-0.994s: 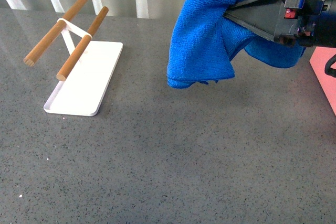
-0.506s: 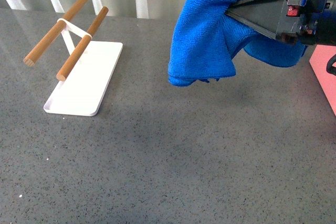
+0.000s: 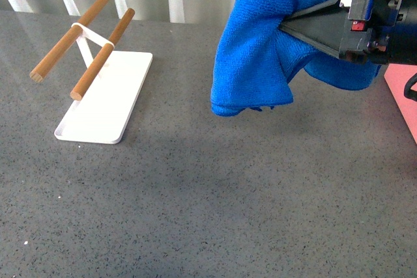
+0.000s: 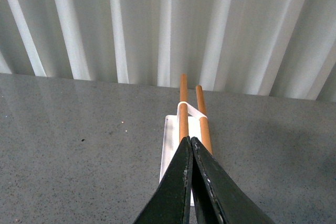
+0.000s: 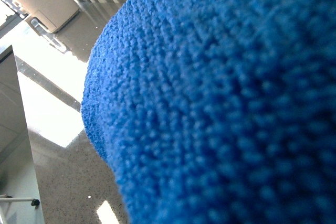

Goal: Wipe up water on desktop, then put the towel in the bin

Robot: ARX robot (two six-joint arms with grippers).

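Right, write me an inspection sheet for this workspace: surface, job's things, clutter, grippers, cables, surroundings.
Surface: desktop, dark grey and speckled; no water visible.
Job's things: towel held up off the desktop; bin shows only a pink edge at the far right of the front view.
Clutter: white tray carrying two wooden rods on a stand.
Grippers: right gripper shut on the towel; left gripper shut, empty, pointing at the tray.
Cables: a black one loops beside the right gripper, at the far right of the front view.
Surroundings: white ribbed wall behind the desktop.

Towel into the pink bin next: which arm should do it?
Right. The right hand holds the towel in the air, beside the pink bin. The left hand is shut and empty.
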